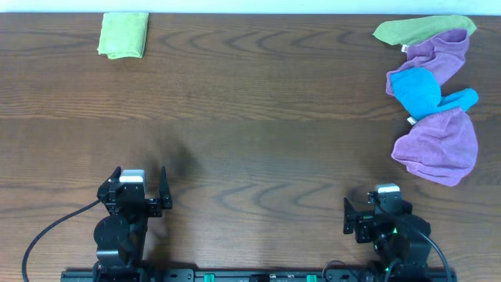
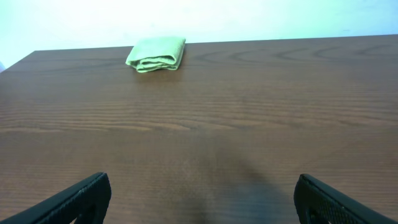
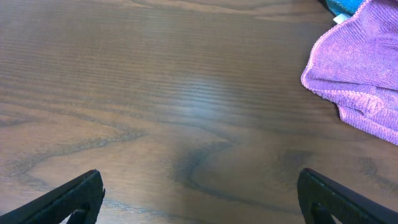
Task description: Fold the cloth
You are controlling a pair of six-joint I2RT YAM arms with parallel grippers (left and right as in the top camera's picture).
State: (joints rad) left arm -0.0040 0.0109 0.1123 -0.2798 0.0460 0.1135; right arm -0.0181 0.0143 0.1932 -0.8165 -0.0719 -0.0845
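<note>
A folded green cloth lies at the far left of the table; it also shows in the left wrist view. At the far right lies a heap of unfolded cloths: a green one, a purple one, a blue one and a second purple one, whose edge shows in the right wrist view. My left gripper is open and empty near the front edge. My right gripper is open and empty at the front right, short of the purple cloth.
The brown wooden table runs to a white wall at the far edge. The arm bases and a black cable sit along the front edge.
</note>
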